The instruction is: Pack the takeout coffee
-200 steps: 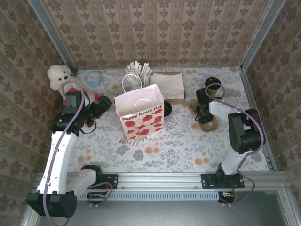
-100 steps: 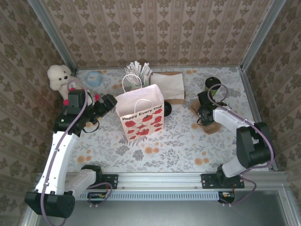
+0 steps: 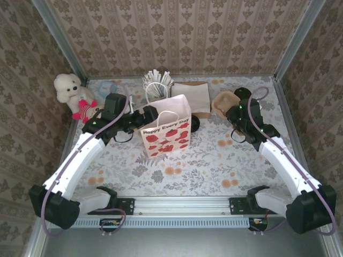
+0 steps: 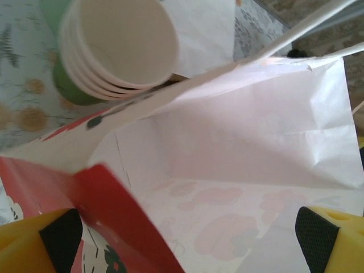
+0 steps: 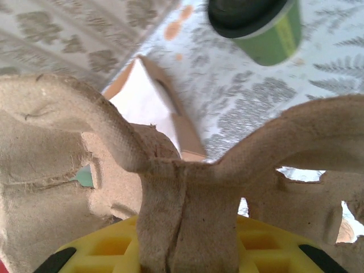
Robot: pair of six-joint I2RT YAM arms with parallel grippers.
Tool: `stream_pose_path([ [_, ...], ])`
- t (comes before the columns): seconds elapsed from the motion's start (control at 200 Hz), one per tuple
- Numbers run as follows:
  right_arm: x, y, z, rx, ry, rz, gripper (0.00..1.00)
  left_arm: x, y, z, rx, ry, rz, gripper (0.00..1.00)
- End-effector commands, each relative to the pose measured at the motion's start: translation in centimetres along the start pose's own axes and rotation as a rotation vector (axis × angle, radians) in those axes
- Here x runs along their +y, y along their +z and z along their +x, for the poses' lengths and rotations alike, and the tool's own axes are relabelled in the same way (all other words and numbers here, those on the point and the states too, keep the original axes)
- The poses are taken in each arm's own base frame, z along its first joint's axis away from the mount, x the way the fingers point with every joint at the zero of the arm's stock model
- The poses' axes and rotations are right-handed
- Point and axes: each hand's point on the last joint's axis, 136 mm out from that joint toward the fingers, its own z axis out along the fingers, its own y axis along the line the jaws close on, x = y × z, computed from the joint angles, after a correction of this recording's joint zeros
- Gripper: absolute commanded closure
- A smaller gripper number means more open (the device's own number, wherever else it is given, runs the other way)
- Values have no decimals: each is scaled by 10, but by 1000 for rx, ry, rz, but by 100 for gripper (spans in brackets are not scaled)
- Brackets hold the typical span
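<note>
Right wrist: right gripper point(image 5: 187, 259), pinching the pulp carrier point(image 5: 187, 187) by its rib, has lifted it; left gripper point(image 4: 190, 230) gapes wide across the gift bag point(image 4: 256, 142); takeout coffee point(image 5: 267, 28), upper right, still unpacked

Left hand point(image 3: 147, 115): moved right, now at the gift bag's point(image 3: 166, 134) left rim.
Right hand point(image 3: 233, 112): lifted the cardboard carrier point(image 3: 224, 101) off the bench point(image 3: 203, 160) and carried it farther back.
Gift bag: shifted slightly right.
</note>
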Motion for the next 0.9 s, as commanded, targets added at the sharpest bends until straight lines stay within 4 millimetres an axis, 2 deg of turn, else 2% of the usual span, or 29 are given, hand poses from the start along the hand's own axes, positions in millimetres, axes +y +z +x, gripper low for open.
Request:
stream_pose_path([
  [0.0,40,-16,-7,17,-155,-156,92,-40,1,-5,8,117,101,0],
  [0.08,55,-26,-12,26,-211,-198,90,-36,-2,-5,13,154,61,0],
  [0.17,79,-38,-14,53,-287,-282,89,-32,-13,-8,-18,195,41,0],
  [0.3,109,-57,-19,83,-364,-386,95,-28,-34,-12,-51,258,28,0],
  [0.415,145,-80,-17,135,-431,-550,98,-25,-49,-20,-95,324,-18,0],
  [0.49,168,-93,-9,222,-454,-661,98,-31,-53,-32,-142,376,-24,0],
  [0.57,191,-104,-2,308,-454,-767,98,-48,-54,-42,-170,422,27,0],
  [0.675,215,-114,2,395,-410,-871,98,-59,-58,-48,-196,489,33,0],
  [0.78,231,-125,12,495,-379,-923,97,-38,-62,-53,-211,416,-88,0],
  [0.85,240,-134,19,537,-364,-948,96,-32,-60,-52,-204,332,-99,0],
  [0.865,241,-125,25,566,-351,-937,96,-31,-59,-51,-203,317,-96,0],
  [0.895,244,-124,30,590,-344,-946,95,-30,-55,-49,-199,278,-84,0],
])
